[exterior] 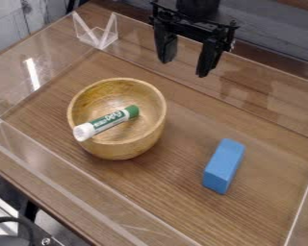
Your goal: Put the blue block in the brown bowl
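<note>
**A:** Where does it stand?

**B:** The gripper hangs at the far side of the table, fingers spread wide, pointing down, holding nothing. The block lies flat on the wood at the near right, well apart from the bowl, which sits left of centre. A tube lies inside the bowl.

**A:** So the step is the reach and pick?

**B:** I'd judge so; nothing is grasped yet. The block's long axis runs roughly near-to-far, a little tilted. Best to come straight down over its middle and close across the narrow width, fingers on the two long faces. Turn the wrist to match the tilt first, or one finger may nudge a corner and spin it.

**A:** Anything in the way?

**B:** Between gripper and block the wood is bare, so the path is free. A clear low wall rims the table; its right side runs near the block, so the right finger has less room than the left. Descend vertically rather than sweeping in from the right.

**A:** And the carry?

**B:** Lift above the bowl's thick rim before moving left. The tube fills the bowl's middle, lying on a slant; the open floor looks widest toward the far left side, so release there, low, to avoid the block bouncing off the tube.
</note>
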You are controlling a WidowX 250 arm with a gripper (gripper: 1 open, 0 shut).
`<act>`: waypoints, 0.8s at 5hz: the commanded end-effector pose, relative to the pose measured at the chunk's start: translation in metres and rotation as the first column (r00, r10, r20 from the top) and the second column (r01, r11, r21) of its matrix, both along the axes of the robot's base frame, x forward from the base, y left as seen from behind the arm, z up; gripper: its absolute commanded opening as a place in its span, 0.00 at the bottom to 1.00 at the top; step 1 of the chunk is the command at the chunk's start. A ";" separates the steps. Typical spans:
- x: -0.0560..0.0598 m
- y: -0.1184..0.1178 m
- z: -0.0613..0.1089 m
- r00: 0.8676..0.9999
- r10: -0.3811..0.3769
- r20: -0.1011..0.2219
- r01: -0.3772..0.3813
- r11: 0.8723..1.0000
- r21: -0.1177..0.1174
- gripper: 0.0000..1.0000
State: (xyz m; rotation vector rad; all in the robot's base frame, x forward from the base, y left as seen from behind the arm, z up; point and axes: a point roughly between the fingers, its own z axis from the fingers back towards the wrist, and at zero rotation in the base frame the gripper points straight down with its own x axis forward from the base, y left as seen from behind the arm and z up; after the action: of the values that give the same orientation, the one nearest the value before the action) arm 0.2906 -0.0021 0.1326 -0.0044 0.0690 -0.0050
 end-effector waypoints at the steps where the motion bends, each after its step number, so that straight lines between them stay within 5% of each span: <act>1: -0.003 -0.004 -0.007 1.000 0.005 -0.014 -0.005 1.000 -0.003 1.00; 4: -0.033 -0.059 -0.013 0.997 0.064 0.053 -0.060 0.996 -0.063 1.00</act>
State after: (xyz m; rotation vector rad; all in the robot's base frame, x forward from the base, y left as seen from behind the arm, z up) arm 0.2534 -0.0597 0.1050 -0.0543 0.0676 0.0545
